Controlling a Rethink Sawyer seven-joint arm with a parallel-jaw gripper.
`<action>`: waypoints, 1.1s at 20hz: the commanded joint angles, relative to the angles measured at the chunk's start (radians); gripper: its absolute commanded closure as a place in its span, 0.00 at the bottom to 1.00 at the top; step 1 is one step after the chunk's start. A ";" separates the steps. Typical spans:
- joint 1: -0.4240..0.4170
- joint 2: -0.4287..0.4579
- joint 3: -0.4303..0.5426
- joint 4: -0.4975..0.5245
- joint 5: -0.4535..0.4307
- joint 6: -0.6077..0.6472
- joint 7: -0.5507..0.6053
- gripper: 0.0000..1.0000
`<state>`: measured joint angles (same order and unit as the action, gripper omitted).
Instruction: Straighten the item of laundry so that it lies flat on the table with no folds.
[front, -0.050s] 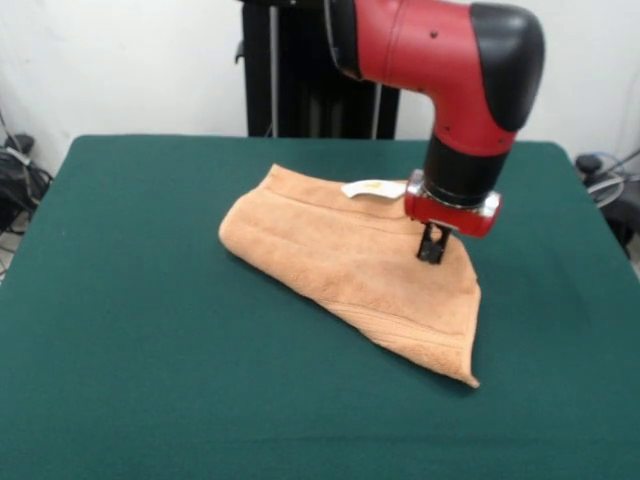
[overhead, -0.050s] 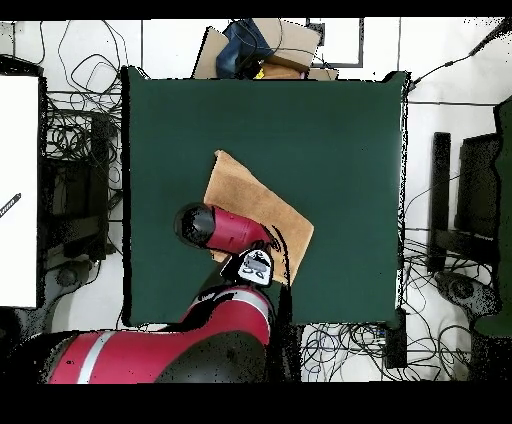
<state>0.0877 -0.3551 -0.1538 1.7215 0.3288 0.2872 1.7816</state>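
Observation:
The item of laundry (front, -0.050s: 340, 255) is a tan towel lying folded over itself in a rough triangle on the table (front, -0.050s: 150, 330), right of centre. A white tag (front, -0.050s: 365, 188) shows on its far edge. One corner points toward the front edge of the table. My gripper (front, -0.050s: 432, 247) comes straight down onto the right part of the towel. Its black fingers stand close together, pinching the cloth. In the overhead view the towel (overhead, -0.050s: 245, 195) runs diagonally across the table (overhead, -0.050s: 340, 130). The red wrist (overhead, -0.050s: 215, 228) covers one end of the towel and hides the gripper.
Green tabletop lies open on all sides of the towel, widest to the left in the front view. Off the table, the overhead view shows cable tangles (overhead, -0.050s: 70, 130), cardboard boxes (overhead, -0.050s: 265, 45) and a white panel (overhead, -0.050s: 18, 190).

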 joint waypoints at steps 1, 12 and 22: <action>0.052 0.016 0.171 0.074 0.102 -0.011 0.296 1.00; -0.043 0.080 0.243 0.092 0.054 -0.166 0.193 1.00; -0.136 0.233 0.256 -0.029 -0.057 -0.271 0.100 1.00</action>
<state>0.0141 -0.3765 -0.0567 1.7682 0.3460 0.2512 1.7819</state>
